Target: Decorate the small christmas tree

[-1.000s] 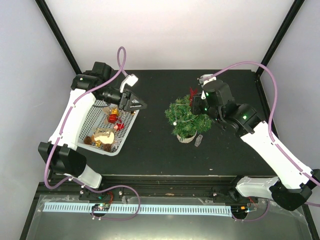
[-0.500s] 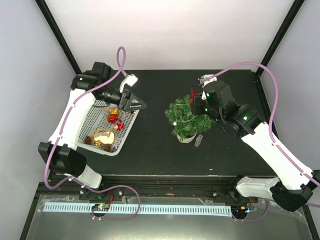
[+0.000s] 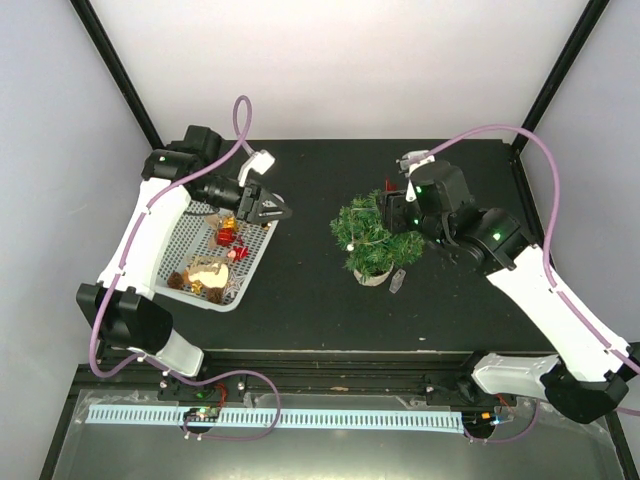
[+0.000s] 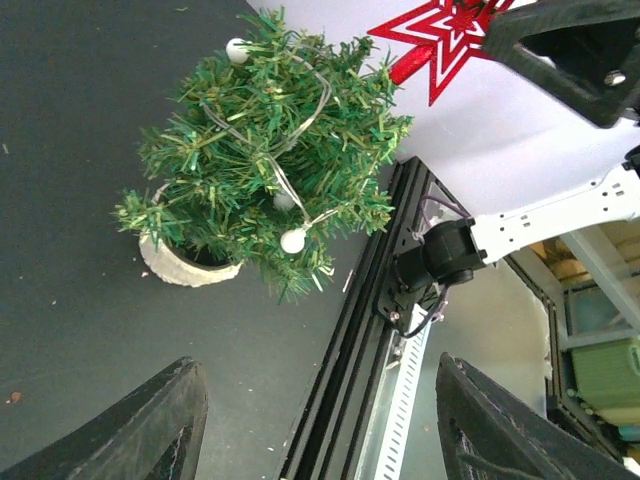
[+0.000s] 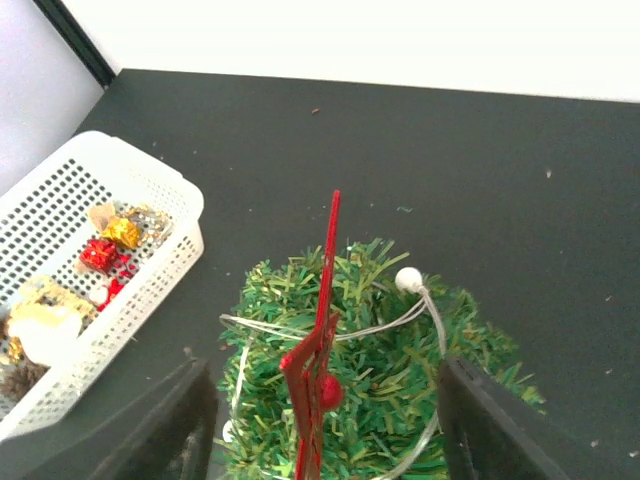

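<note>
Just ahead of your right gripper (image 5: 325,372), fingers spread apart, the red star (image 5: 328,260) stands upright atop the small christmas tree (image 5: 400,385); your left gripper (image 3: 278,207), also parted, hangs well away.

Bright, even light with faint shadows; all three views reasonably sharp

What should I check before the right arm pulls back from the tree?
1. Right gripper open, not touching the star: ok.
2. Star upright at the treetop: ok.
3. Star firmly seated: cannot tell.
4. Tree standing on its pot: ok.
5. Left gripper open above the basket: ok.
6. Ornaments in the basket: ok.
</note>
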